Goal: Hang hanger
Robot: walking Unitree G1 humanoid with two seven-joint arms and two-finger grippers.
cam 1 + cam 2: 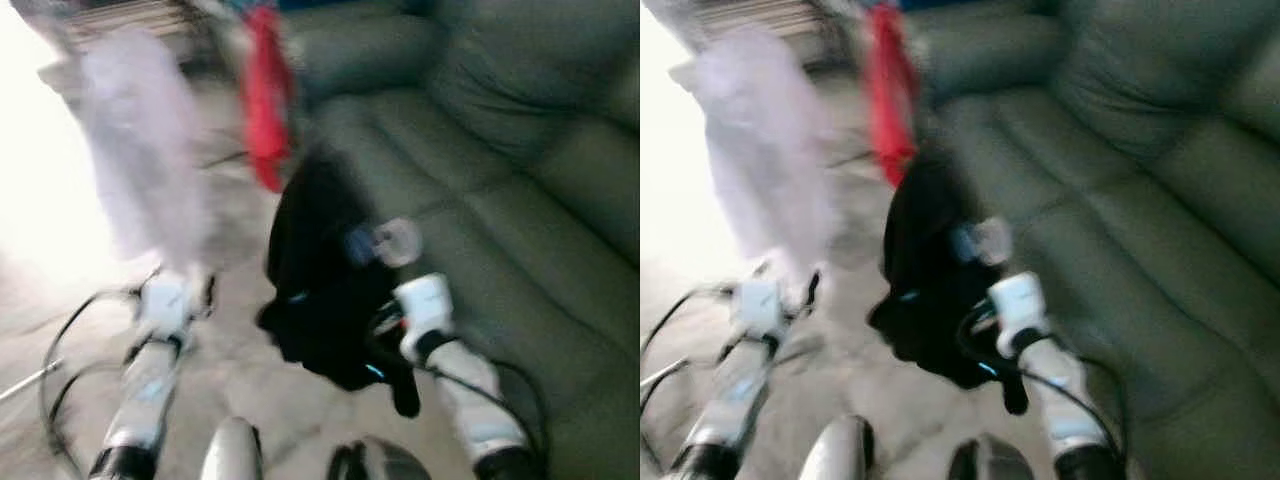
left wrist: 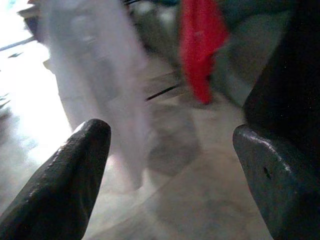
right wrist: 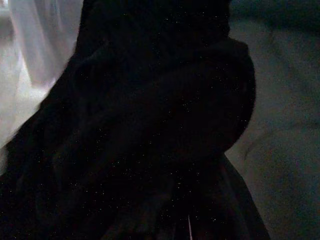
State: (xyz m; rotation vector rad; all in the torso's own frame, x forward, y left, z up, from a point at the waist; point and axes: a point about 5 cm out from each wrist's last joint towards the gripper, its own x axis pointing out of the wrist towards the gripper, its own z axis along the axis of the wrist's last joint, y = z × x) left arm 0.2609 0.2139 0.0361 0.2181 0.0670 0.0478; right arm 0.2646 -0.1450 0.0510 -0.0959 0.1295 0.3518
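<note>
The head views are blurred by motion. A black garment (image 1: pixel 320 270) hangs off the floor in front of my right wrist (image 1: pixel 425 305) and covers the gripper. In the right wrist view, dark folds of the black garment (image 3: pixel 150 130) lie right before the camera. A pale round part (image 1: pixel 398 241) shows at the garment's upper right; I cannot tell whether it belongs to a hanger. My left gripper (image 2: pixel 170 135) is open with nothing between its fingers (image 2: pixel 75 165), well above the floor beside the garment. My left arm (image 1: pixel 160 330) is on the left.
A white garment (image 1: pixel 140 150) and a red one (image 1: pixel 265 90) hang ahead, over a pale floor (image 1: pixel 230 370). A dark green sofa (image 1: pixel 500 180) takes up the right side. Cables (image 1: pixel 60 350) loop by my left arm. Bright light washes out the far left.
</note>
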